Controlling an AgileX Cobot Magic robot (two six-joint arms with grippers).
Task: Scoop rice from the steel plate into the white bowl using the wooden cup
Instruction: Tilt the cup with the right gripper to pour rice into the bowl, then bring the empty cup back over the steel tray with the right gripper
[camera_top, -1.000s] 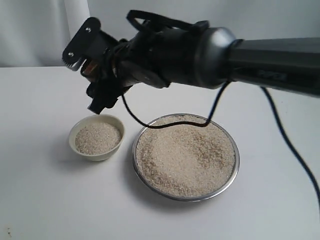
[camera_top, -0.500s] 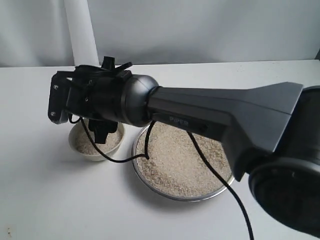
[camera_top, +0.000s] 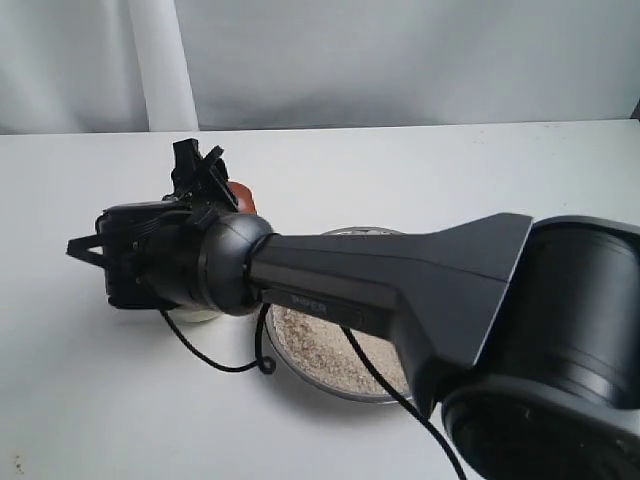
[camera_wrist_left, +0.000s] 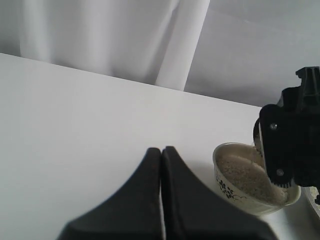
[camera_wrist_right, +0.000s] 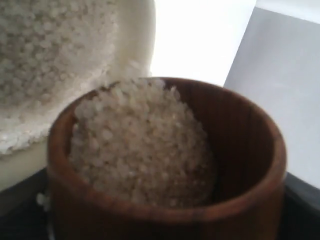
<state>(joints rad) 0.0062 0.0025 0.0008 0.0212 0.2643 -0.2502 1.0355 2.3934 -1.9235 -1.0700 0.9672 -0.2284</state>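
over the bowl (camera_wrist_left: 235, 192), the right arm (camera_top: 400, 280) has dropped and rolled within the last second. it hung high above the table (camera_top: 80, 400) then, and now its wrist sits low and hides nearly all of the bowl in the exterior view. the right gripper (camera_top: 212, 182) points up and away from that camera, with a sliver of the red-brown cup (camera_top: 240, 194) showing beside its fingers. it pinches the cup.

in the right wrist view the cup is heaped with rice (camera_wrist_right: 140, 145) and tipped toward the bowl's cream rim, which lies just beside its lip. the bowl already holds rice. some grains look to be spilling over the lip already (a judgement from one frame), so the pour seems to have just begun rather than finished.

the plate (camera_top: 345, 393), partly hidden by the arm, sits just beside the bowl and still carries plenty of rice. the left gripper (camera_wrist_left: 161, 185) hangs to one side of the bowl, apart from it, fingers pressed together and empty.
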